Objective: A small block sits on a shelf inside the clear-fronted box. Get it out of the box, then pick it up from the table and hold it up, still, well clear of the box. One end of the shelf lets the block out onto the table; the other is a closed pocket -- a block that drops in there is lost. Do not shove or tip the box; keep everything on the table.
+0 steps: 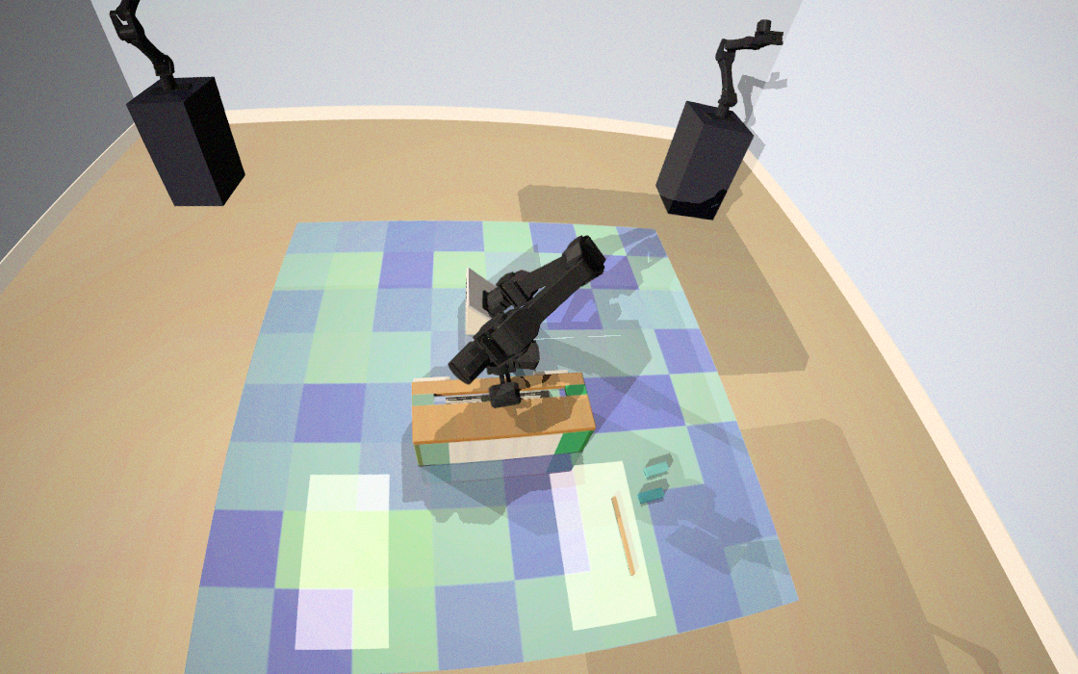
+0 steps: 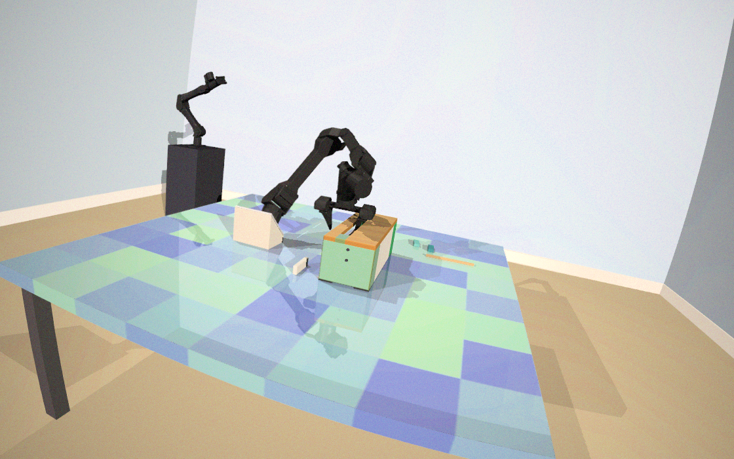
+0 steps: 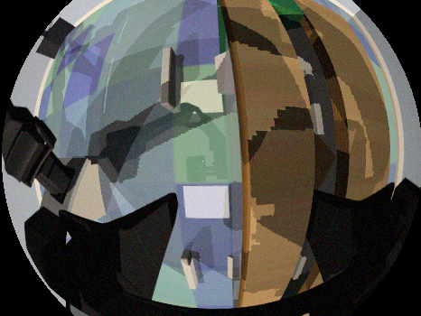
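The box (image 1: 493, 423) (image 2: 335, 273) (image 3: 280, 181) stands upright, with an orange slotted top, a pale front panel, a pale green end and a darker green end. My gripper (image 2: 343, 226) (image 3: 234, 196) is open, with nothing between its fingers. It straddles the top strip behind the slot: one finger reaches into the slot, the other hangs outside behind the box. In the top view the arm and finger housing cover part of the slot. I cannot make out the small block for certain; the slot's inside is dark in the wrist view.
A pale wedge-shaped panel (image 1: 474, 309) (image 2: 251, 227) (image 3: 89, 194) stands beside the arm's base. A small off-white piece (image 2: 299, 266) (image 3: 191, 275) stands behind the box, and another upright piece (image 3: 168, 77) lies farther along. Two teal blocks (image 1: 655, 469) (image 2: 428, 248) and an orange strip (image 1: 624, 533) (image 2: 449, 260) lie beyond the dark green end.
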### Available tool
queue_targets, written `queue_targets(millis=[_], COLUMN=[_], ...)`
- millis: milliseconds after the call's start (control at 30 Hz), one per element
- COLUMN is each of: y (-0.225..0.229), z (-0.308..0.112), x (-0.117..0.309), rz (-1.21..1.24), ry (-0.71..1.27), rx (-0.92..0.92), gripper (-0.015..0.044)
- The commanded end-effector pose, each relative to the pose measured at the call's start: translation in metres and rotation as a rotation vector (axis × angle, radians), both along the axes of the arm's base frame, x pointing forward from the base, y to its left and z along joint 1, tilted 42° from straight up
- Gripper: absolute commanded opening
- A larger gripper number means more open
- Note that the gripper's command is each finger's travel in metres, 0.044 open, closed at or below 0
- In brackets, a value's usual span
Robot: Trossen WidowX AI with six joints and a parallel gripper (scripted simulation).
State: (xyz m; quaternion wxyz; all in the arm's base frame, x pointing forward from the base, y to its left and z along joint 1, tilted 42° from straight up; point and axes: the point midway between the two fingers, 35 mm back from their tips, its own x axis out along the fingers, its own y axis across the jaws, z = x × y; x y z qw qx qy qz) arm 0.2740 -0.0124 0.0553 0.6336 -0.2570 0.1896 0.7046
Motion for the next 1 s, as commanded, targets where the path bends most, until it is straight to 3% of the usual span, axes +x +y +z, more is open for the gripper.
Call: queue_targets(millis=[0,967], y=[0.004,0.009], z=[0.003,0.007], x=[0.000,-0.001], rz=[-0.002,-0.002], ry=[0.000,0.000], rx=[0.004,0.004], gripper=[0.0400,0.0400])
